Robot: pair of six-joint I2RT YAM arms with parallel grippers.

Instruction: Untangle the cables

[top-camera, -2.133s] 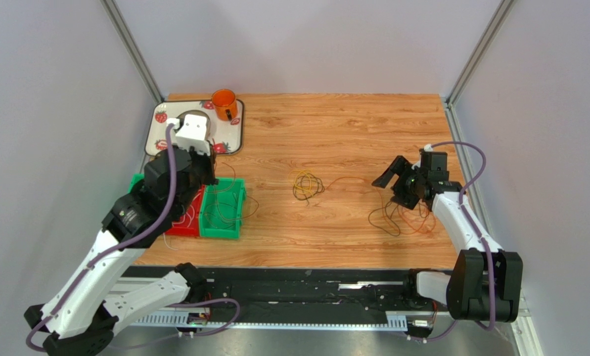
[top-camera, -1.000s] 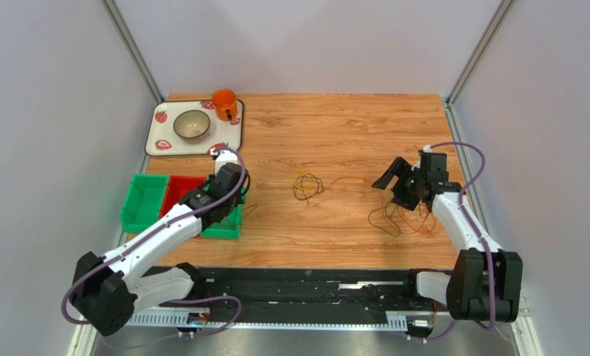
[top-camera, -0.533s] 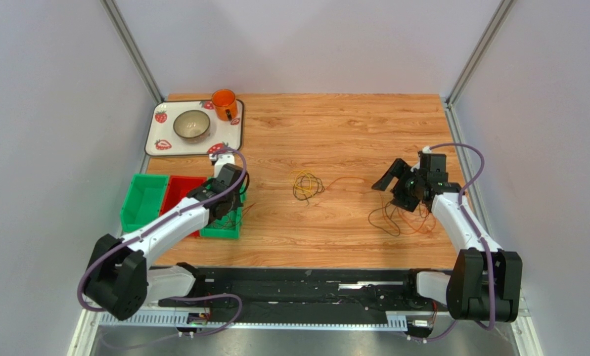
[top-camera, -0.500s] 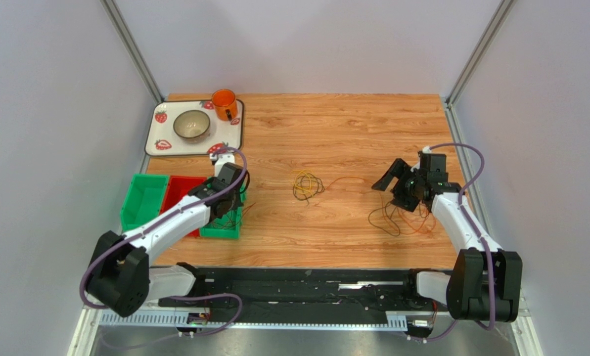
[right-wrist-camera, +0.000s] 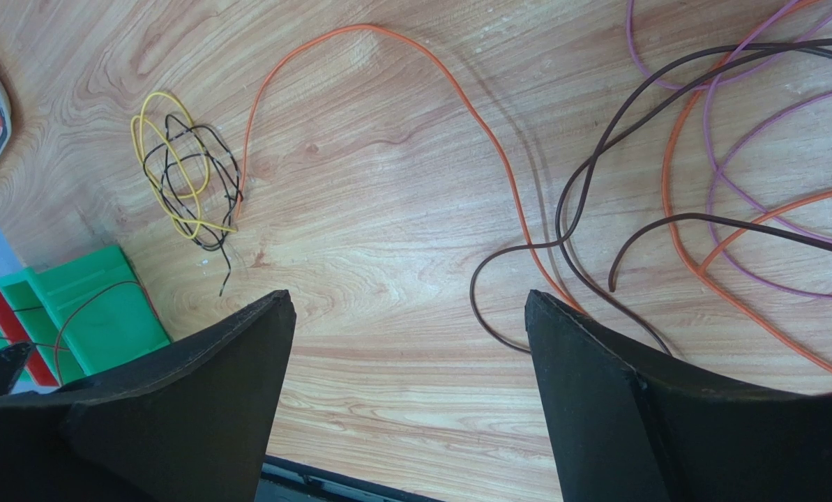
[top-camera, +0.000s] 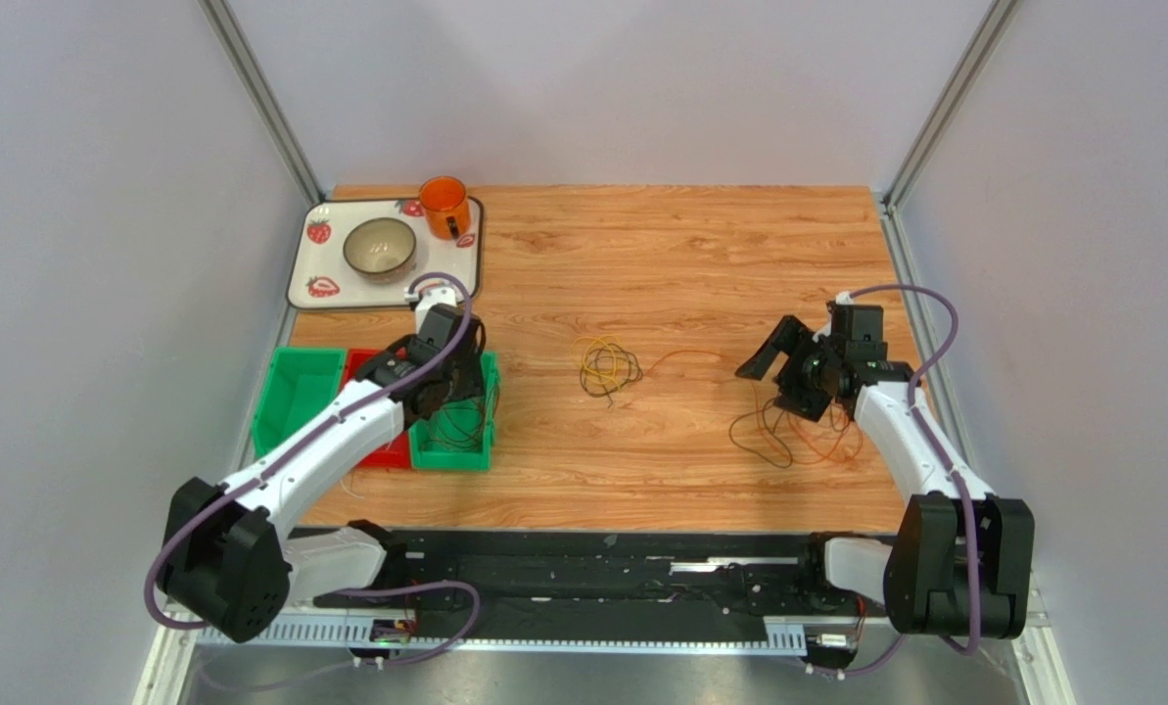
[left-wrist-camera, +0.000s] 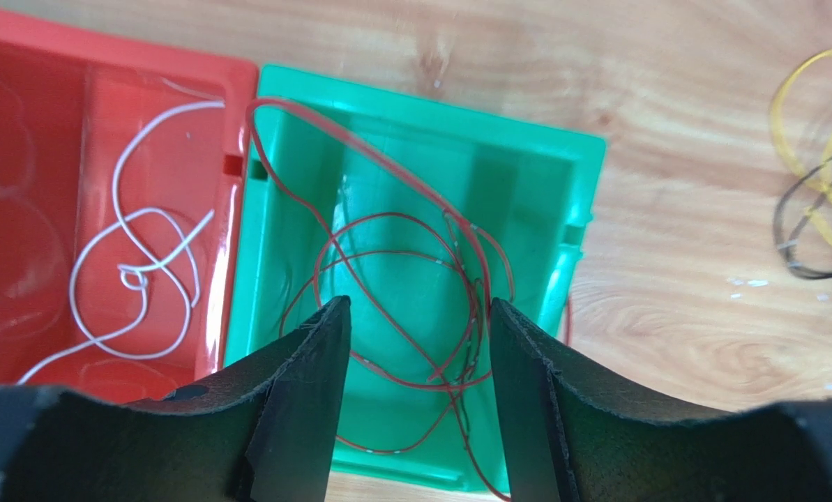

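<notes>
A dark red cable [left-wrist-camera: 409,272] lies coiled in the right-hand green bin [left-wrist-camera: 514,167], one end trailing over its near rim. My left gripper [left-wrist-camera: 418,305] hangs open just above it, touching nothing; from above it sits over that bin [top-camera: 454,397]. A white cable [left-wrist-camera: 137,261] lies in the red bin [left-wrist-camera: 32,126]. A yellow and black tangle [top-camera: 606,367] rests mid-table. Orange [right-wrist-camera: 388,52], dark brown [right-wrist-camera: 598,199] and thin purple [right-wrist-camera: 724,178] cables loop together under my right gripper [right-wrist-camera: 409,298], which stands wide open above the table [top-camera: 793,364].
A second green bin [top-camera: 298,397] stands left of the red one. At the back left a white tray [top-camera: 310,287] holds a metal bowl [top-camera: 379,247] and an orange mug [top-camera: 444,206]. Walls close in on both sides.
My left gripper has opened over the right-hand green bin, leaving the red cable lying in it. The row of bins has shifted slightly right. My right arm has not moved.
</notes>
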